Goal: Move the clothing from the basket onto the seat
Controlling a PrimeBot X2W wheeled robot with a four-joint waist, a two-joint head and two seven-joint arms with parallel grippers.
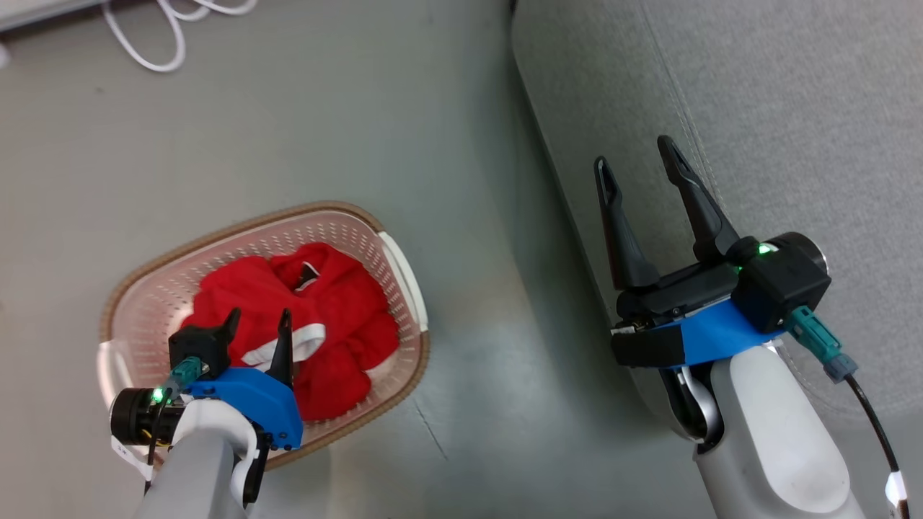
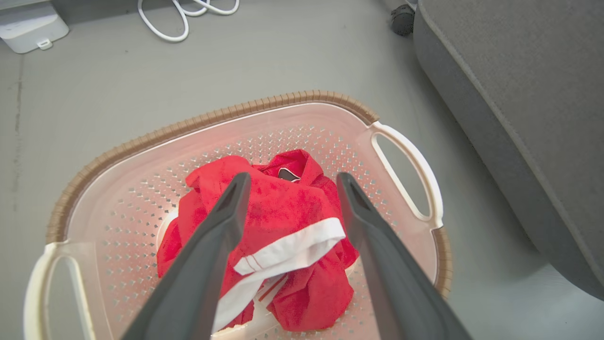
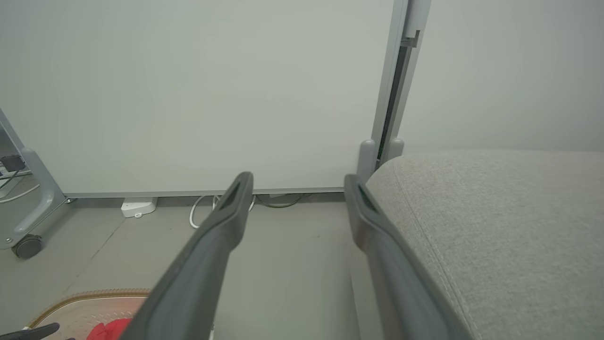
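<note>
Crumpled red clothing (image 1: 324,317) (image 2: 283,208) with a white band lies in the cream perforated basket (image 1: 159,288) (image 2: 141,156) on the floor at the lower left. My left gripper (image 1: 258,324) (image 2: 290,182) hangs open just above the pile, its fingers (image 2: 222,226) either side of the white band, holding nothing. The grey seat (image 1: 757,108) (image 2: 528,71) (image 3: 495,212) fills the upper right. My right gripper (image 1: 634,155) (image 3: 297,182) is open and empty over the seat's left edge. A corner of the red clothing (image 3: 111,328) and the basket (image 3: 85,304) shows in the right wrist view.
White cables (image 1: 166,36) (image 2: 184,19) and a small white box (image 2: 30,26) lie on the grey floor beyond the basket. A white wall panel (image 3: 188,94) on a wheeled frame (image 3: 28,245) stands behind. Bare floor (image 1: 490,324) separates basket and seat.
</note>
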